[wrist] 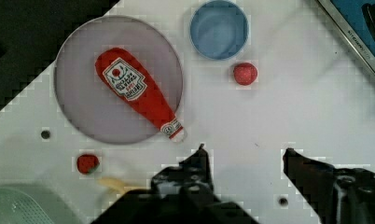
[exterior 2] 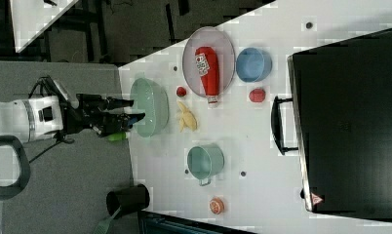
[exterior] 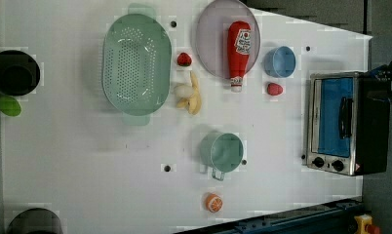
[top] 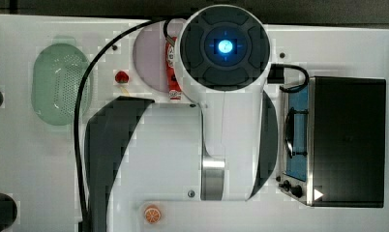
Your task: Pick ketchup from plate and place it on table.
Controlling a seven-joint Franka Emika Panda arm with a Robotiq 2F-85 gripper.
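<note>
So gripper [wrist: 244, 151] hangs spread & empty, well apart from ketchup [wrist: 138, 92], which lies flat on plate [wrist: 78, 107], cap over rim. Risk: slim bottle may roll or slip if the 2 fingers close off-centre.

The ketchup [exterior: 238, 48] bottle is red with a white label bearing red markings, on a pale greyish-mauve plate [exterior: 211, 41]. The perforated colander [exterior: 135, 63] and mug [exterior: 223, 152] are mint green, the bowl [exterior: 280, 62] blue, the table [exterior: 87, 165] white.
</note>
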